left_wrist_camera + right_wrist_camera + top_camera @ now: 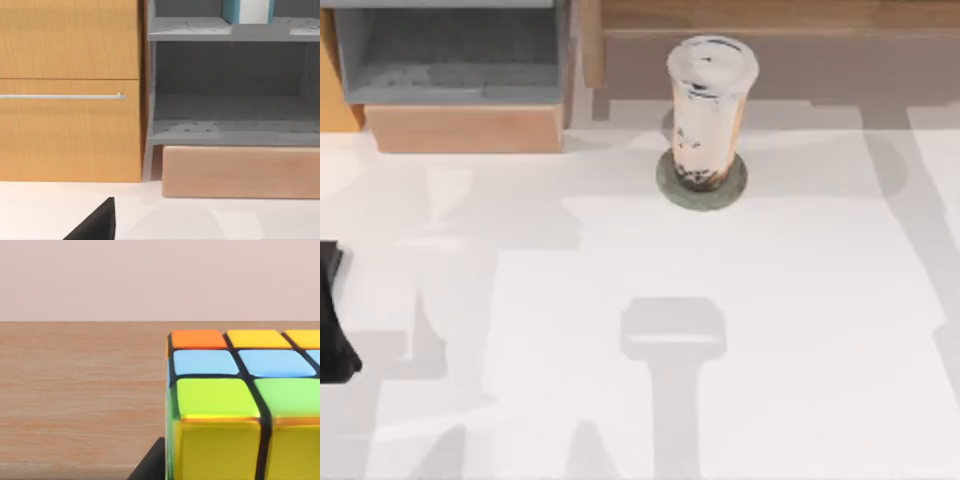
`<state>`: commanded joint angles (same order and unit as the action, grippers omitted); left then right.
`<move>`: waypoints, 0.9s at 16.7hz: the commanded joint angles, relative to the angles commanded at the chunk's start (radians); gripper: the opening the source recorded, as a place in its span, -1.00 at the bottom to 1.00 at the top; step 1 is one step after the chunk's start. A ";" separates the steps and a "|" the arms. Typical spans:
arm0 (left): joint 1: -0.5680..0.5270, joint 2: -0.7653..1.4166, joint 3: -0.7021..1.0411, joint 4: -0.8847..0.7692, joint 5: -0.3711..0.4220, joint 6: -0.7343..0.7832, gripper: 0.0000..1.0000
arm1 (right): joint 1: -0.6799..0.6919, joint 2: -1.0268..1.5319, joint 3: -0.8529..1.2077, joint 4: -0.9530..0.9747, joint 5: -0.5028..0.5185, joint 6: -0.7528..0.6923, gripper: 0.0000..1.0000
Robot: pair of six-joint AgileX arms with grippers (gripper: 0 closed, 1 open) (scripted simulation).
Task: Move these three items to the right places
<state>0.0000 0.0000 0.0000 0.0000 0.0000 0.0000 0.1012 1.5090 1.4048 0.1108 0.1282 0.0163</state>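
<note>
A tall clear cup of beige milk tea (709, 112) with dark pearls and a white lid stands upright on a round grey coaster (670, 183) at the back of the table, right of the middle. A multicoloured puzzle cube (240, 405) is held in my right gripper, in front of a brown wooden surface (80, 390), very close in the right wrist view. A black part of my right gripper (150, 466) sits against the cube's near lower edge. My left arm (334, 335) is parked at the table's left edge, far from the cup.
A grey open shelf unit (450, 50) on a light wooden base (465, 128) stands at the back left, beside an orange wooden cabinet (70, 100) with a drawer handle. A teal and white book (248, 11) sits on an upper shelf. A wooden shelf (770, 20) runs along the back right.
</note>
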 joint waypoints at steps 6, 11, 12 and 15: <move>0.000 0.000 0.000 0.000 0.000 0.000 1.00 | 0.075 0.138 0.208 0.095 -0.016 -0.032 -1.00; 0.000 0.000 0.000 0.000 0.000 0.000 1.00 | 0.008 0.353 0.420 -0.013 -0.023 -0.014 -1.00; 0.000 0.000 0.000 0.000 0.000 0.000 1.00 | -0.012 0.378 0.438 -0.038 -0.022 -0.008 -1.00; 0.000 0.000 0.000 0.000 0.000 0.000 1.00 | -0.027 0.397 0.448 -0.056 -0.022 -0.001 -1.00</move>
<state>0.0000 0.0000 0.0000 0.0000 0.0000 0.0000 0.0739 1.9060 1.8524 0.0544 0.1059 0.0152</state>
